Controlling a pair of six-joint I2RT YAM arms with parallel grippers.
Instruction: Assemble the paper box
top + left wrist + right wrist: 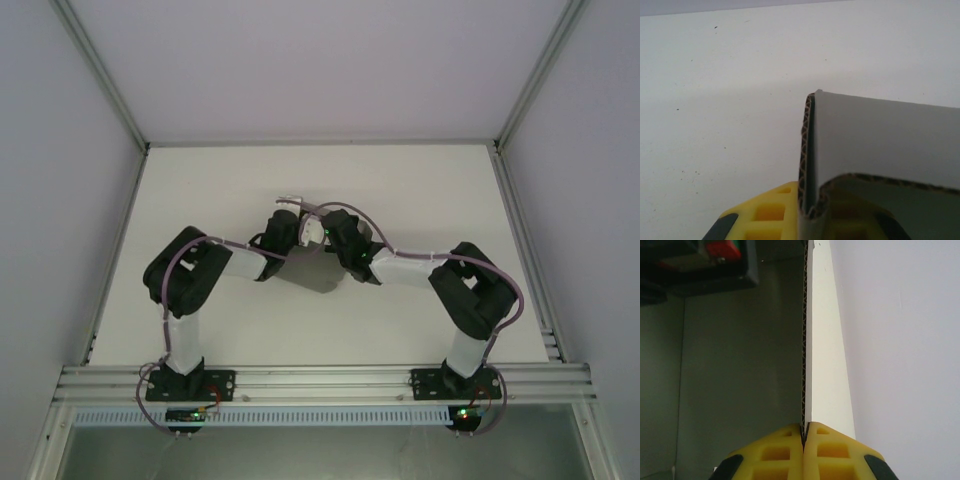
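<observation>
The paper box (291,204) is grey corrugated cardboard held up over the middle of the table, where both arms meet. My left gripper (283,226) is shut on a doubled-over wall of the paper box (880,140). One yellow finger (765,215) is on the outside, and the other is mostly hidden behind the cardboard. My right gripper (320,232) is shut on a thin upright wall of the paper box (822,365). In the right wrist view its fingertips (785,440) pinch the fluted edge, with the grey inside of the box to the left.
The white table (200,200) stretches round the arms, walled by white panels and aluminium rails (320,380) at the near edge. The left arm's black wrist (700,265) shows at the top of the right wrist view, close to the box.
</observation>
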